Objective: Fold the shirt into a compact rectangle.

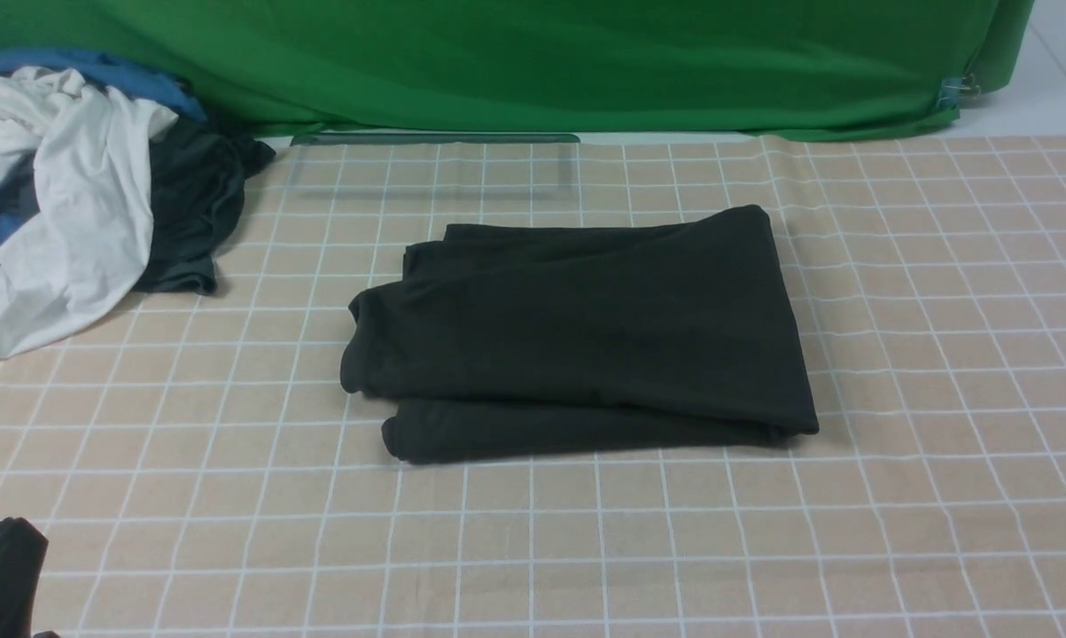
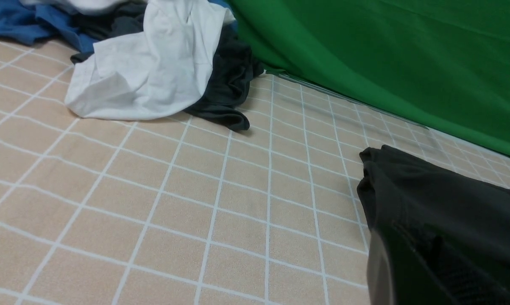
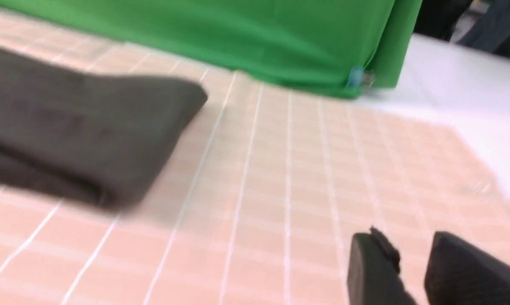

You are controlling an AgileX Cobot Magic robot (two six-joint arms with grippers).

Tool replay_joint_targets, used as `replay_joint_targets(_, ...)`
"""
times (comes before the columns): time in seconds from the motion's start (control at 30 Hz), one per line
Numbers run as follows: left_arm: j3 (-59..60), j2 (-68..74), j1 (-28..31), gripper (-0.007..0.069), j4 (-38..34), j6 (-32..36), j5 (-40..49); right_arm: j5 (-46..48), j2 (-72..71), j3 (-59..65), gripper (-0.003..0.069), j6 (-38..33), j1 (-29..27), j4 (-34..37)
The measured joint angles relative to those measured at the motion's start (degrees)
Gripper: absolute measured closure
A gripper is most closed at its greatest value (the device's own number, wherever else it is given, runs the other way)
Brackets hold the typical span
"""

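Mid-table on the checked cloth [image 1: 896,496] lay the shirt [image 1: 586,328], folded into a stacked, roughly rectangular bundle, its left-hand edges staggered and a lower layer sticking out at the near side. Neither arm touched it. The left gripper [image 2: 441,262] was raised at the near left corner with its jaws closed on nothing; the right gripper [image 3: 411,267] hovered well right of the shirt, jaws slightly apart and empty. Finishing well likely meant squaring those uneven left layers without dragging the stack. No containers were visible; a loose clothes pile [image 1: 81,204] sat far left.
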Motion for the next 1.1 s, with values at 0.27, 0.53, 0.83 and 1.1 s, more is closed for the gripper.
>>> replay_joint_targets(0.27,0.0,0.0,0.0,0.0611,1.57,0.0,0.25,1.89,-1.73,0.3,0.0421,3.41,0.0,-0.45)
replay_joint_targets(0.53,0.0,0.0,0.0,0.0611,2.03,0.0,0.3,1.96,-1.73,0.3,0.0421,4.11,0.0,-0.49)
replay_joint_targets(0.83,0.0,0.0,0.0,0.0611,2.16,0.0,0.3,1.96,-1.73,0.3,0.0421,4.17,0.0,-0.49)
replay_joint_targets(1.1,0.0,0.0,0.0,0.0611,2.16,0.0,0.3,1.9,-1.73,0.3,0.042,4.29,0.0,-0.49)
